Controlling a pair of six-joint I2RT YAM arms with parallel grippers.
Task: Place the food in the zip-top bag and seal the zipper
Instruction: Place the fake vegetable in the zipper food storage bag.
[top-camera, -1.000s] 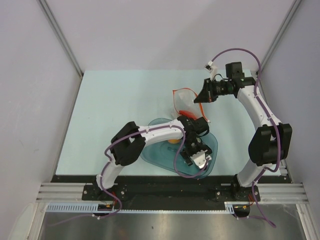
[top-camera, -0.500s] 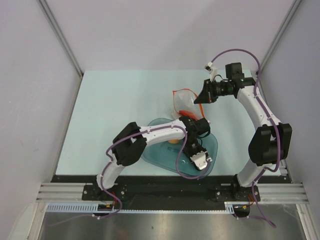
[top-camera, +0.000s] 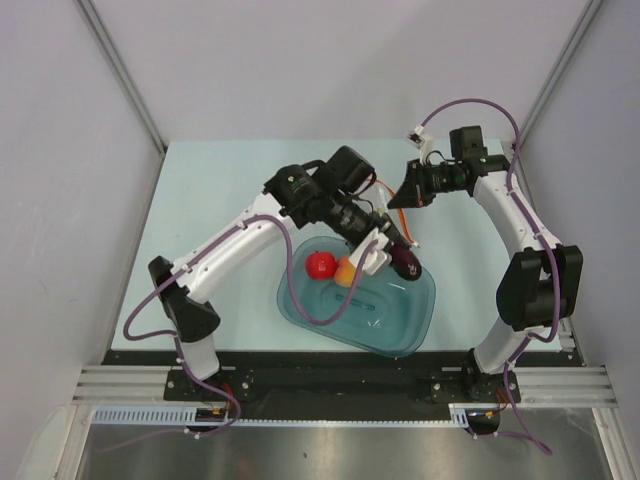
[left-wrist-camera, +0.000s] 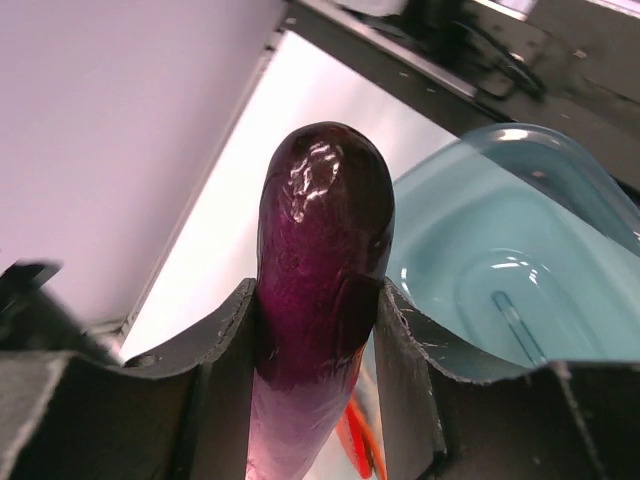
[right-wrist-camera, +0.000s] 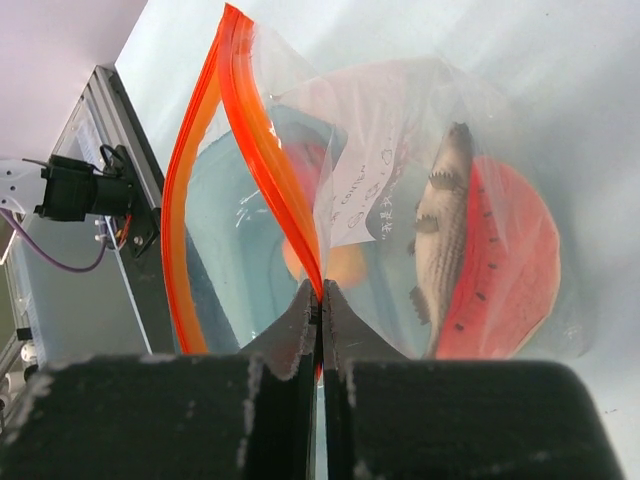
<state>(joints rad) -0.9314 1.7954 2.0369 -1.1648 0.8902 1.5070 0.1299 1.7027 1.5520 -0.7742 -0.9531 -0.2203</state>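
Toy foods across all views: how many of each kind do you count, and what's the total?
Purple eggplant: 1
Red apple: 1
Orange round fruit: 1
Grey fish: 1, inside the zip-top bag
Red-orange wedge slice: 1, also bagged
Total: 5

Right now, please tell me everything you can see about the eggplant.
The eggplant is dark purple, glossy and plastic-looking, long with a rounded end. The left claw is shut on its body, one finger on each side. It hangs in the air over the far edge of the teal tub.
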